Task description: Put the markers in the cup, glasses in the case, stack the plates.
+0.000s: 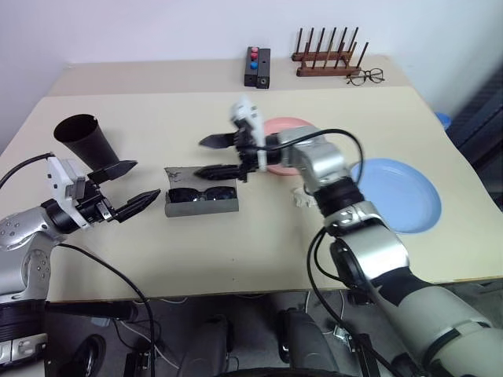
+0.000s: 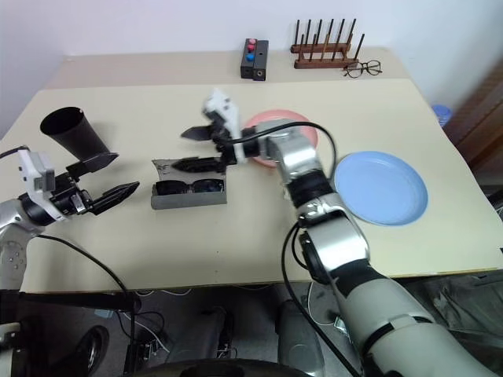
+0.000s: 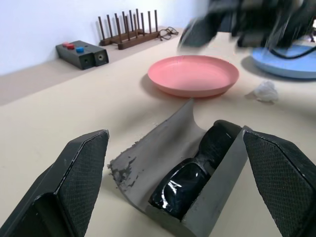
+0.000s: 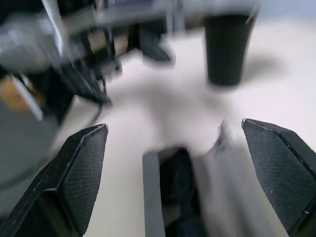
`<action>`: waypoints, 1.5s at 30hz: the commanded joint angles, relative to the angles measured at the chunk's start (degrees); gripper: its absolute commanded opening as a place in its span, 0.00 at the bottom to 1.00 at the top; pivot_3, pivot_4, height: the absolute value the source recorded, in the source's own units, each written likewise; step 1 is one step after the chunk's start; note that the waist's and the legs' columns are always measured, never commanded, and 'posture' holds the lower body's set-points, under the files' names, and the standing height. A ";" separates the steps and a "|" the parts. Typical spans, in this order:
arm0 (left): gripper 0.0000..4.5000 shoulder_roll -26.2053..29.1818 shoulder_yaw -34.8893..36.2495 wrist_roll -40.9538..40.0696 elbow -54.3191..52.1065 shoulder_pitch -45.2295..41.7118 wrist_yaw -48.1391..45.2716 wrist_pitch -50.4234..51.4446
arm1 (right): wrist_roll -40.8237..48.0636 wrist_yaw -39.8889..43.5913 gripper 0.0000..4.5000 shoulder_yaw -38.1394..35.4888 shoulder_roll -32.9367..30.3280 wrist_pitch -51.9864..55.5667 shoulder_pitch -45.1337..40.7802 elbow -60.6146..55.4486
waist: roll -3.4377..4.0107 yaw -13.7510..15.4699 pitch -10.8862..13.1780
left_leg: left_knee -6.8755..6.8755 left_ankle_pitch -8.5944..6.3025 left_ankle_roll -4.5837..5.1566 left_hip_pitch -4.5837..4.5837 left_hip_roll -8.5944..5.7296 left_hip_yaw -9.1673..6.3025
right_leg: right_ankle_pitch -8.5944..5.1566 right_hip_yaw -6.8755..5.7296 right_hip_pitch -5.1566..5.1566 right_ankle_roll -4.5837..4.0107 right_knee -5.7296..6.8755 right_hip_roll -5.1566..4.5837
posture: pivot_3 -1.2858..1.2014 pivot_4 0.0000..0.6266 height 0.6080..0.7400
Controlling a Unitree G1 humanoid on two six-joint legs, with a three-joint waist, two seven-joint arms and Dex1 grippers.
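Now two plates [image 1: 287, 145] apart, one cup [image 1: 88, 141]; both claws [image 1: 224, 155] agape, empty.

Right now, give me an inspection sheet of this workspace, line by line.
Surface: beige table, bare in front.
Job's things: grey case lies open with the black sunglasses inside; black cup stands at the left; pink plate and blue plate lie apart, unstacked; markers nothing seen.
Clutter: small crumpled white scrap near the pink plate.
Grippers: left claw open, beside the case; right claw open, above the case.
Cables: black cable loops along the right arm.
Surroundings: black box with red and blue buttons, wooden peg rack, wire-framed spectacles at the far edge.
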 commanded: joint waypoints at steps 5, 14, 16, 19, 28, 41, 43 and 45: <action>1.00 1.17 -2.19 0.48 8.83 -15.07 1.93 6.16 | 7.82 -7.18 0.99 -5.94 -11.32 11.36 16.56 -30.01 | 0.00 0.84 0.00 | 0.01 -0.03 0.05 0.00 0.00 -0.01 | 0.00 -0.02 -0.03 0.00 0.07 0.04 | 0.52 0.24 1.00; 0.37 -2.92 -12.22 13.03 37.87 -38.45 -1.09 -5.88 | 16.40 -15.00 1.00 -13.72 -20.62 20.04 31.18 -49.39 | -0.02 1.15 0.00 | 0.11 -0.10 0.19 0.01 -0.03 0.08 | 0.01 -0.05 0.03 0.02 0.08 0.09 | 0.52 0.24 1.00; 0.14 -4.80 -14.08 16.81 46.77 -43.30 -0.54 -10.98 | 17.84 -16.67 1.00 -14.35 -20.68 20.35 32.03 -50.37 | -0.03 1.12 -0.01 | 0.14 -0.14 0.28 0.03 -0.12 0.08 | 0.01 -0.06 0.10 0.03 0.07 0.10 | 0.52 0.24 1.00; 0.01 -7.78 -16.91 21.77 57.48 -49.69 0.47 -14.44 | 17.28 -18.60 1.00 -13.43 -21.15 18.48 34.20 -50.96 | -0.06 0.94 0.00 | 0.15 -0.15 0.30 0.04 -0.15 0.10 | 0.01 -0.08 0.11 0.04 0.06 0.14 | 0.52 0.24 1.00; 0.01 -13.80 -20.29 29.40 68.94 -56.52 0.34 -11.55 | 17.61 -21.77 1.00 -11.49 -22.28 15.46 36.98 -52.42 | -0.09 0.84 0.01 | 0.18 -0.18 0.37 0.02 -0.12 0.14 | 0.01 -0.06 0.10 0.05 0.04 0.21 | 0.52 0.24 1.00; 0.01 -12.49 -23.46 33.02 65.12 -54.56 -16.79 -1.35 | 17.87 -23.37 1.00 -9.36 -23.38 13.90 35.14 -51.26 | -0.09 0.76 0.01 | 0.18 -0.19 0.37 0.03 -0.08 0.14 | 0.01 -0.05 0.11 0.05 0.05 0.26 | 0.52 0.24 1.00; 0.01 -11.87 -24.09 33.19 63.07 -53.49 -19.78 -1.14 | 17.71 -23.41 1.00 -8.99 -23.45 13.57 34.67 -50.74 | -0.09 0.76 0.01 | 0.18 -0.18 0.37 0.03 -0.07 0.13 | 0.00 -0.05 0.11 0.05 0.05 0.27 | 0.52 0.24 1.00; 0.01 -11.25 -24.58 33.03 61.12 -52.52 -22.53 -0.77 | 17.61 -23.42 1.00 -8.73 -23.60 13.25 34.40 -50.36 | -0.09 0.72 0.01 | 0.18 -0.18 0.37 0.03 -0.06 0.13 | 0.00 -0.05 0.11 0.05 0.05 0.27 | 0.52 0.24 1.00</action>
